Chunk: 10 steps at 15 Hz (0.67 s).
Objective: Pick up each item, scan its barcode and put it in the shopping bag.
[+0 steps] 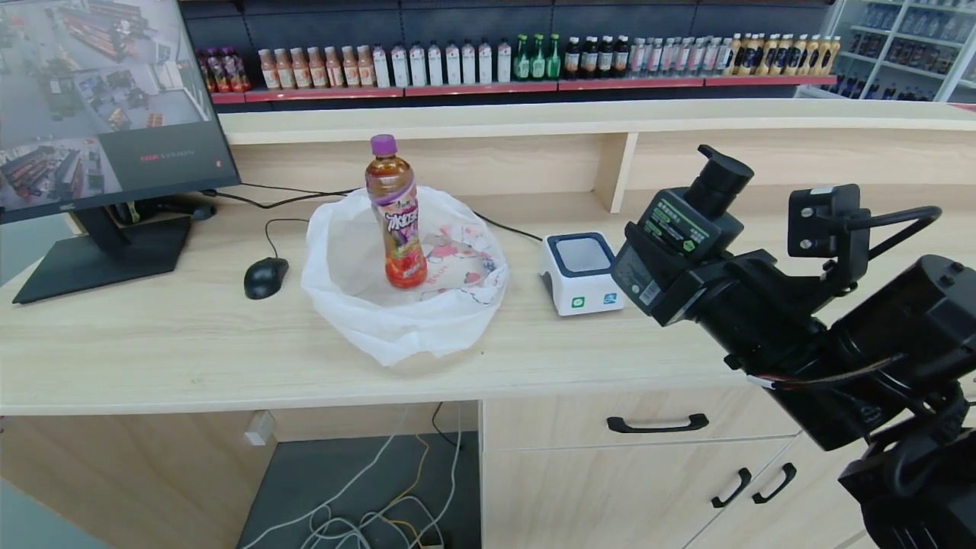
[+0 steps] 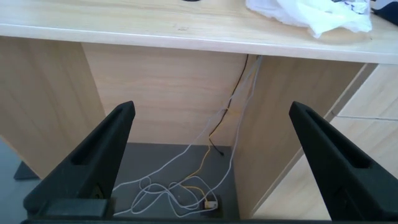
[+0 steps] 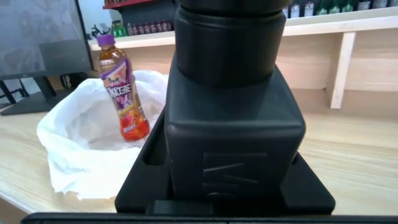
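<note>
Shopping bag (image 1: 404, 324): white plastic, mouth rolled open, sitting on the pale wood bench (image 1: 191, 343) and taken here as the reference point. Tea bottle (image 1: 395, 221): purple cap, amber drink, purple and red label, standing upright inside the bag towards its back wall. Scanner (image 1: 581, 273): a small white box with a dark-framed window facing up, on the bench just to the right of the bag and not touching it. Black bottle (image 1: 679, 236): square-bodied with a round black cap and a green-printed label, held in the air to the right of the bag beyond the scanner, tilted with its cap away from the bag. Right jaws: closed on that black bottle, one finger against each side of its body. Left jaws: spread wide with nothing between them, hanging lower than the bag and in front of the bench edge, facing the recess where loose cables (image 2: 186, 186) lie on the floor. Mouse (image 1: 265, 277): black, on the bench just left of the bag. Monitor (image 1: 99, 99): farther left of the bag, on a black stand. Shelf of drinks (image 1: 534, 61): behind the bag, beyond the raised back ledge.
</note>
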{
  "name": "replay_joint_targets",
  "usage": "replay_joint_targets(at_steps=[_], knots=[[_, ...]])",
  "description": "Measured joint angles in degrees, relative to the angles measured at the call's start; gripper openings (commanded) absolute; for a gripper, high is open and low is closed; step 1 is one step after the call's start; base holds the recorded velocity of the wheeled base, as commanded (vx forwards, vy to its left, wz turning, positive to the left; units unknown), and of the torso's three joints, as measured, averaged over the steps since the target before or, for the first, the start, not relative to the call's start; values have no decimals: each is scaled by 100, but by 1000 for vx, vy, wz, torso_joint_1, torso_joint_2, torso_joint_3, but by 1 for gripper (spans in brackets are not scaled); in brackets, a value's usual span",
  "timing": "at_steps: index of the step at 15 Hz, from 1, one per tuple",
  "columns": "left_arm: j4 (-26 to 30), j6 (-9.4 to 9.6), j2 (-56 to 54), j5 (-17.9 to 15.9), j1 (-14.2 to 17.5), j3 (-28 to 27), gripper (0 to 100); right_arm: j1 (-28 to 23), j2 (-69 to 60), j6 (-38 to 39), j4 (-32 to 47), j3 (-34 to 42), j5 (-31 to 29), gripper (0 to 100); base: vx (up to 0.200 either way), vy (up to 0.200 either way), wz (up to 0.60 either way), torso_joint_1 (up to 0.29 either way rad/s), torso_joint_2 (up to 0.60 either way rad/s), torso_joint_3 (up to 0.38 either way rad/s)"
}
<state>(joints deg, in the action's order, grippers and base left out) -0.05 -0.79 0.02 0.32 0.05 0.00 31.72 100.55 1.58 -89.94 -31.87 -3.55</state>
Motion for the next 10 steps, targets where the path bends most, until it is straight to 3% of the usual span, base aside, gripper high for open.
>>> replay_joint_targets(at_steps=[4,7,10], knots=[[5,4,0,-2,0,0,100,-90,6,-2,-5,-32,178,0,0,0,0,0,0,0],[5,4,0,0,5,0,100,-433,99,-363,-2,-74,885,0,0,0,0,0,0,0],[5,4,0,1,0,0,100,-750,364,-950,-7,-622,1435,0,0,0,0,0,0,0]])
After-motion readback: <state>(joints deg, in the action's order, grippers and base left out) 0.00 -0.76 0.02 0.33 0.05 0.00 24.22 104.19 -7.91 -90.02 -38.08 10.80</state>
